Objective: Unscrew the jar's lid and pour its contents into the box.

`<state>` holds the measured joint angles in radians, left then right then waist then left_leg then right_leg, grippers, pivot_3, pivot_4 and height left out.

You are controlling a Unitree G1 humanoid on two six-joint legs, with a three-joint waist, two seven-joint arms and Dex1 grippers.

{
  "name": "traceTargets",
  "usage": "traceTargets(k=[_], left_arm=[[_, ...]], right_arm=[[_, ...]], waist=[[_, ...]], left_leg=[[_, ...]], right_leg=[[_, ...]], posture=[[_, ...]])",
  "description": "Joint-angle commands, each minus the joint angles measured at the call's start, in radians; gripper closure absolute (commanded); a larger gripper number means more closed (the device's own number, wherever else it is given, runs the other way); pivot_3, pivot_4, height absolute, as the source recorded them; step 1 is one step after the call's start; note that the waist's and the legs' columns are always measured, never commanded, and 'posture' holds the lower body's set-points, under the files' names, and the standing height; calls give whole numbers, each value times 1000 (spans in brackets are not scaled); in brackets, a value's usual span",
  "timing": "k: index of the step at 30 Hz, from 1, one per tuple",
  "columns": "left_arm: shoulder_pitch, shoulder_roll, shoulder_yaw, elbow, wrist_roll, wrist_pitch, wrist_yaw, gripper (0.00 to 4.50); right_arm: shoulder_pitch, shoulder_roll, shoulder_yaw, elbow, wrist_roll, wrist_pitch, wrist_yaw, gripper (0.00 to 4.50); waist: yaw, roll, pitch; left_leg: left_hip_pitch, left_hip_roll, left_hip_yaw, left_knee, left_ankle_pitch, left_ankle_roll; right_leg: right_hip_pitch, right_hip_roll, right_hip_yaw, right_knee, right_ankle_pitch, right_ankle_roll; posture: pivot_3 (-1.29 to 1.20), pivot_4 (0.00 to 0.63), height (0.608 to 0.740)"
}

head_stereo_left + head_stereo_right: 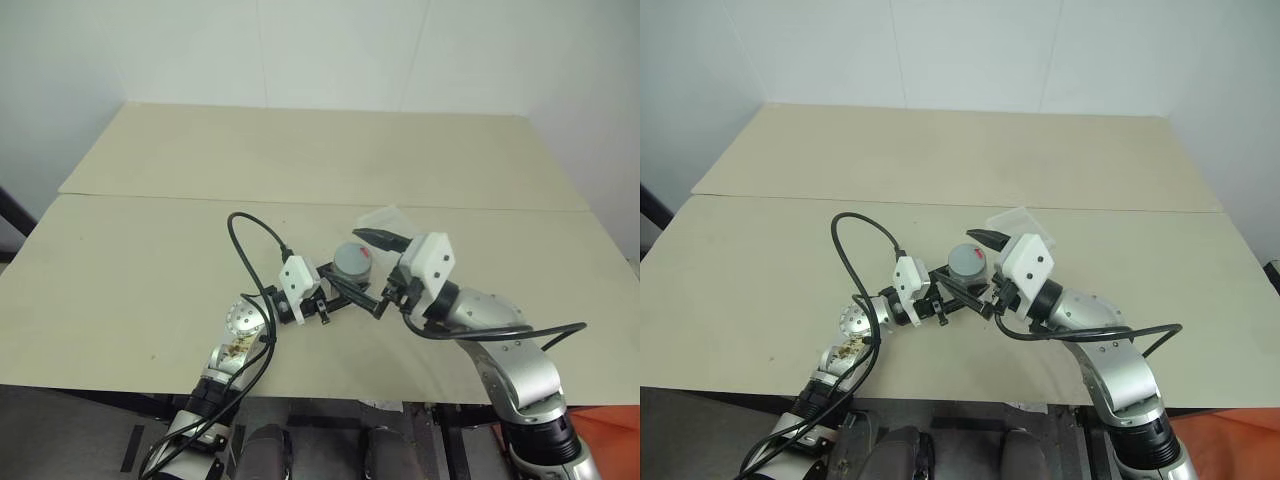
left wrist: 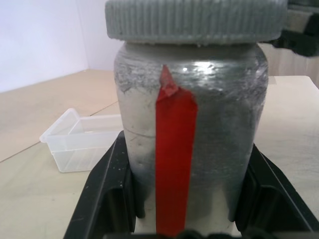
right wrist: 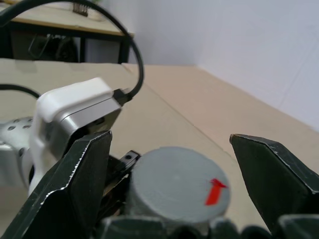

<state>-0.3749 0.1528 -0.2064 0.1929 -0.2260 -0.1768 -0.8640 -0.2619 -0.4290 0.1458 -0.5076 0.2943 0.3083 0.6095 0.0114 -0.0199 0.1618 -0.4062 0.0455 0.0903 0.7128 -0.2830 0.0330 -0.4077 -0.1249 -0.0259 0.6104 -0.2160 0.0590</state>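
With the jar (image 2: 192, 149) clamped in the left gripper (image 1: 345, 287), the wide-apart right gripper (image 3: 169, 184) is best centred around the lid (image 3: 175, 185) before being closed and twisted.

A pale beige counter (image 1: 150, 270) spanned the scene, with a straight seam (image 1: 300, 200) running across it from side to side. A plain white wall (image 1: 320, 50) rose behind its far edge. In the right wrist view, a dark-framed table (image 3: 60, 30) stood further back.
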Motion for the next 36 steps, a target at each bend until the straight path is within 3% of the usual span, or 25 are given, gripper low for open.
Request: traceTargets(k=[1, 36], left_arm=[[6, -2, -9, -46, 2, -25, -1, 2504], [20, 19, 24, -50, -21, -17, 13, 2504]], right_arm=[[-25, 7, -16, -3, -4, -17, -5, 68], [-15, -18, -92, 10, 109, 60, 14, 68]], waist=[[0, 0, 0], [0, 0, 0]], left_leg=[[0, 0, 0, 0, 0, 0], [0, 0, 0, 0, 0, 0]], right_leg=[[0, 0, 0, 0, 0, 0], [0, 0, 0, 0, 0, 0]], posture=[[0, 150, 740], [0, 150, 740]])
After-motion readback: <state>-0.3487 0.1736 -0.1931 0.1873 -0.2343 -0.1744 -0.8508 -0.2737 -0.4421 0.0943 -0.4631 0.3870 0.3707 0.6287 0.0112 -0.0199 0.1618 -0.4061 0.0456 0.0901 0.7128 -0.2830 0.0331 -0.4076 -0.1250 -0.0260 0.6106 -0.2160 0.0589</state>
